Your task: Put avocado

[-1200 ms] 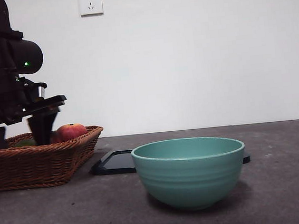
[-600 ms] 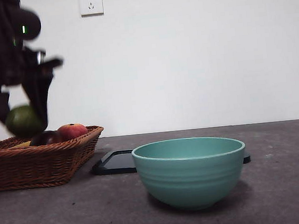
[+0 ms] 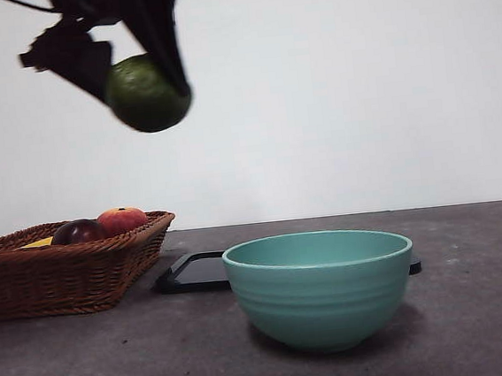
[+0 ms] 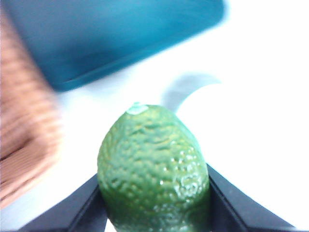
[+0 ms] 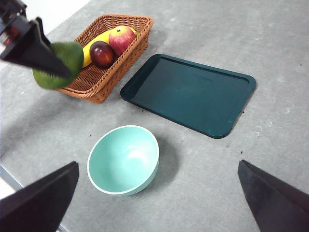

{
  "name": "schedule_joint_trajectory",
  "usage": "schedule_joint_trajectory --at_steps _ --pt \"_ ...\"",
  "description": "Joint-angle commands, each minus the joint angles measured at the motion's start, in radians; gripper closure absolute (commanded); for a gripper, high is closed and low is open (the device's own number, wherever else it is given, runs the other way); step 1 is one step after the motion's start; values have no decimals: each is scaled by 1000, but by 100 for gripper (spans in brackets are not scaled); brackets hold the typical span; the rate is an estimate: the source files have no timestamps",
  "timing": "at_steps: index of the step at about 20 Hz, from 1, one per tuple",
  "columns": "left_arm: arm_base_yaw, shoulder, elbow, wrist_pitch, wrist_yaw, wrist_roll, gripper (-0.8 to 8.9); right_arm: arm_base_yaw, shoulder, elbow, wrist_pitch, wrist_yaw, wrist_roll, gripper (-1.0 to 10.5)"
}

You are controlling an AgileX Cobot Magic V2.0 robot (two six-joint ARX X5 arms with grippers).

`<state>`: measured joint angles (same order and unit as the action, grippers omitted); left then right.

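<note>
My left gripper (image 3: pixel 137 70) is shut on the avocado (image 3: pixel 146 93), a dark green, bumpy-skinned fruit, and holds it high above the table between the basket and the bowl. The left wrist view shows the avocado (image 4: pixel 153 169) clamped between both black jaws. In the right wrist view the avocado (image 5: pixel 60 63) hangs in the left arm's jaws beside the basket (image 5: pixel 104 72). My right gripper (image 5: pixel 159 203) is open and empty, high above the table off to the side, facing the bowl (image 5: pixel 124 159) and tray (image 5: pixel 193 92).
A wicker basket (image 3: pixel 72 267) at the left holds a red-orange fruit (image 3: pixel 122 220), a dark maroon fruit (image 3: pixel 79 231) and a banana (image 5: pixel 96 43). A teal bowl (image 3: pixel 321 288) stands in front. A dark tray (image 3: pixel 192 272) lies behind it.
My left gripper has lifted the avocado out of the basket, then carried it up and to the right toward the bowl.
</note>
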<state>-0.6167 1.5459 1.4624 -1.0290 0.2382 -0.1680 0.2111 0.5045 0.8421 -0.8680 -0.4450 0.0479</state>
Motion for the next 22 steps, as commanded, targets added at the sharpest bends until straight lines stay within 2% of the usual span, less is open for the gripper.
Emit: schedule_joint_trajectory --at_steps 1,6,10,22 --pt "-69 35 19 50 3 -3 693 3 3 17 7 0 -10 392" --pt "-203 81 19 149 3 -6 693 3 3 16 7 0 -10 392" --pt "-273 173 19 161 2 -6 693 3 3 17 7 0 -10 392" --pt "-293 419 19 209 -19 -2 693 3 3 17 7 0 -10 392"
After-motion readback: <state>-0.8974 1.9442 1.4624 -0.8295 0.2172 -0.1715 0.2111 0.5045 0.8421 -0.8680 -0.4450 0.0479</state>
